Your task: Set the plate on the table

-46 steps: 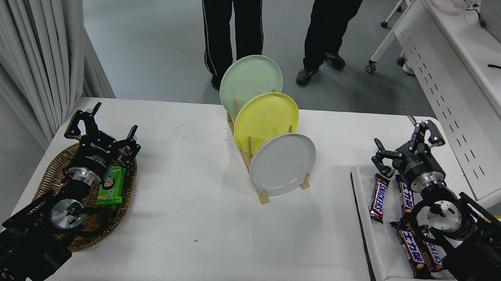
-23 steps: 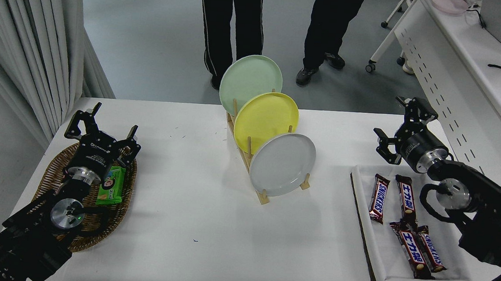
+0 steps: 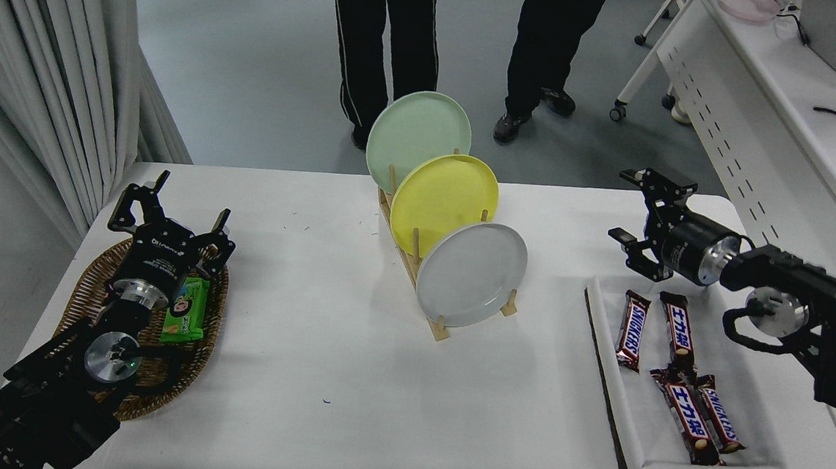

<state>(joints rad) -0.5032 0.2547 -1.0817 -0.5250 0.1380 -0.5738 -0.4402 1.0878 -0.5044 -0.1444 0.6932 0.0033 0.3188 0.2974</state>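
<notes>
The light-grey plate [image 3: 472, 274] stands on edge in the nearest slot of a wooden rack [image 3: 439, 326] in the middle of the white table [image 3: 334, 376]. A yellow plate [image 3: 444, 204] and a pale green plate [image 3: 418, 141] stand behind it in the same rack. My right gripper [image 3: 631, 209] is open and empty, raised over the table's right side, well to the right of the grey plate and pointing left. My left gripper [image 3: 169, 210] is open and parked over a wicker basket at the lower left.
A white tray [image 3: 639, 441] with several chocolate bars [image 3: 692, 419] lies at the right, under my right arm. The wicker basket [image 3: 87, 285] holds a green packet [image 3: 186, 309]. Two people's legs [image 3: 387, 41] stand beyond the far edge. A white perforated desk [image 3: 786, 128] is at the right.
My right arm has risen off the tray and swung up and back, its gripper turning to point left towards the rack. The plates and the left arm have not moved.
</notes>
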